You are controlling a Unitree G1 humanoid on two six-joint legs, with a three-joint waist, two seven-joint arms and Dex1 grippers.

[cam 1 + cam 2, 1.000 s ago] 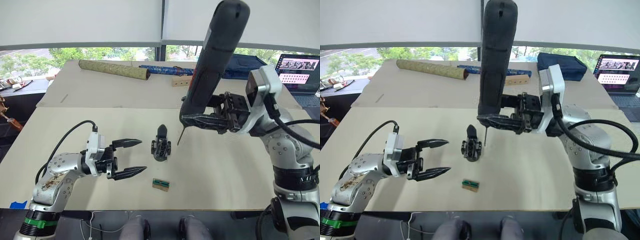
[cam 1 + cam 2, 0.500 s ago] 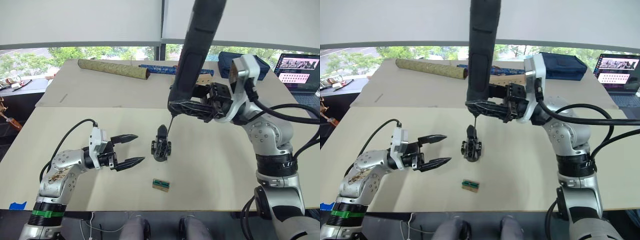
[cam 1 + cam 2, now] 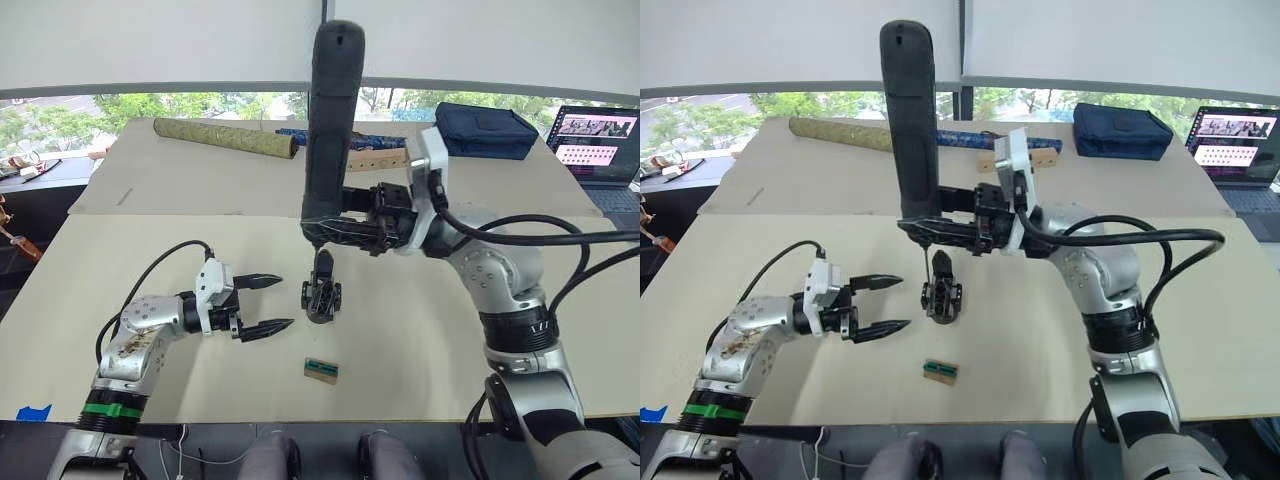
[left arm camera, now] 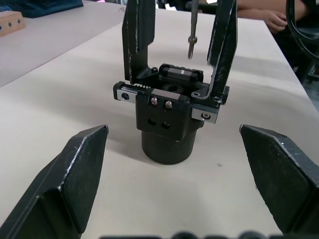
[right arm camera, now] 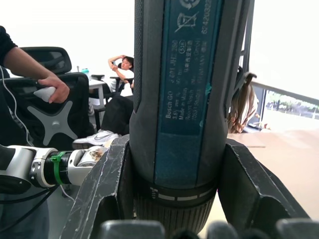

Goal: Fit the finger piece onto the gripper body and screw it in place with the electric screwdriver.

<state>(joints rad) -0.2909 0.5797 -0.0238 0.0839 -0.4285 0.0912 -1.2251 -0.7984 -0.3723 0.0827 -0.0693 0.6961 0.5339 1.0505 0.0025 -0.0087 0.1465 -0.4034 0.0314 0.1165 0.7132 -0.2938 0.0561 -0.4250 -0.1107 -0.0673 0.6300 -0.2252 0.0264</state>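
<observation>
1. Left wrist view cuts off the screwdriver: its bit (image 4: 191,35) hangs just above the gripper body (image 4: 168,124), while both upright black prongs on the body run out of view. Whether either is the finger piece cannot be told.
2. Left claw (image 3: 261,305) is held above the table (image 3: 140,255) just left of the body (image 3: 322,292), fingers spread wide and empty, tips pointing at it without touching.
3. The body stands upright, a small green-and-tan block (image 3: 321,369) near it on the side toward the robot.
4. Right claw (image 3: 335,229) is clamped around the lower end of the screwdriver (image 3: 330,120), held nearly upright directly above the body.
5. Against half a second ago, the screwdriver has swung from a lean to near vertical and come down over the body; the left claw has edged closer to it.
</observation>
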